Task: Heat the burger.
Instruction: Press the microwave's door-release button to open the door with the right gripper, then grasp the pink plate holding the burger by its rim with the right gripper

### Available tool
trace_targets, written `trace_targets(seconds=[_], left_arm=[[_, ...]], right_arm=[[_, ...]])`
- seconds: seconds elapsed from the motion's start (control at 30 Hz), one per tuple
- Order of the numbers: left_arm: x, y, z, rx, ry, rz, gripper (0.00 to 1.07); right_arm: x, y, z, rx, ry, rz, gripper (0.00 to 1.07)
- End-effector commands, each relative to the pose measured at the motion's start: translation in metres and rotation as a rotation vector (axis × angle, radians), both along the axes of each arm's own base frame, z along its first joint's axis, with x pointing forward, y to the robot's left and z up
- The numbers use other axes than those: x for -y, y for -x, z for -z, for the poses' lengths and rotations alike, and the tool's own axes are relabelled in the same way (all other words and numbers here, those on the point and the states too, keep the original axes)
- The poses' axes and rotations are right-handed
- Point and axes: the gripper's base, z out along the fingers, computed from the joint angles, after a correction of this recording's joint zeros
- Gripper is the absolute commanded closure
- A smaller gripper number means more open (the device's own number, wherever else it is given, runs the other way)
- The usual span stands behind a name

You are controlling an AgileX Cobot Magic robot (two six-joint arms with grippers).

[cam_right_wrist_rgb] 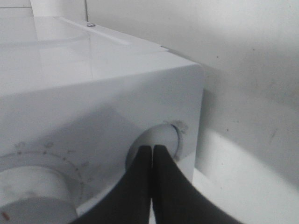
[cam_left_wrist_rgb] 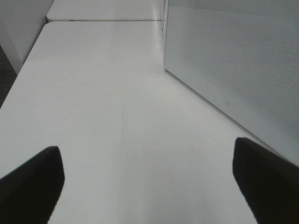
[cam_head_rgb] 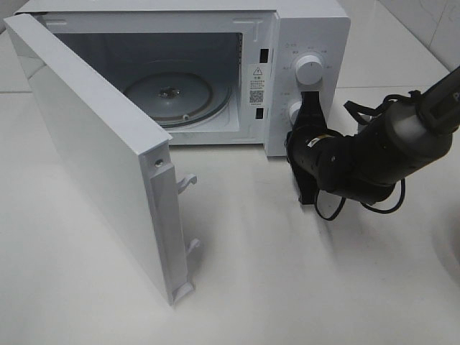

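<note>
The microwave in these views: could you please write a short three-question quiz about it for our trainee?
1. True or false: the door of the microwave stands open.
2. What lies on the glass turntable? A) a burger B) a pink plate C) nothing
3. Fill in: the right pincer, shut, has its tips at one of the microwave's control ____.
Key: 1 true; 2 C; 3 knob.
</note>
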Motion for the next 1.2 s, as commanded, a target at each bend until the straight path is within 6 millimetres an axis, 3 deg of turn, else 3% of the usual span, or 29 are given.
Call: trace_targets(seconds=[0.03, 0.37, 0.63, 0.97, 1.2], left_arm=[[0.0, 0.003, 0.001, 0.02, 0.003, -0.003, 0.17], [0.0, 0.003, 0.001, 0.02, 0.003, -0.003, 0.17], [0.0, 0.003, 0.001, 0.02, 0.003, -0.003, 0.17], [0.0, 0.003, 0.001, 0.02, 0.003, -0.003, 0.17], [0.0, 0.003, 0.001, 0.02, 0.003, -0.003, 0.17]], right_arm=[[-0.001, 0.004, -0.008, 0.004, 0.022, -0.051, 1.07], [0.003, 0.025, -0.01, -0.056, 0.052, -0.101, 1.07], [0.01, 0.046, -0.028, -0.099, 0.154, -0.226, 1.07], [0.009, 0.069, -0.043, -0.199, 0.372, -0.537, 1.07], [0.006, 0.086, -0.048, -0.264, 0.541, -0.848, 1.07]])
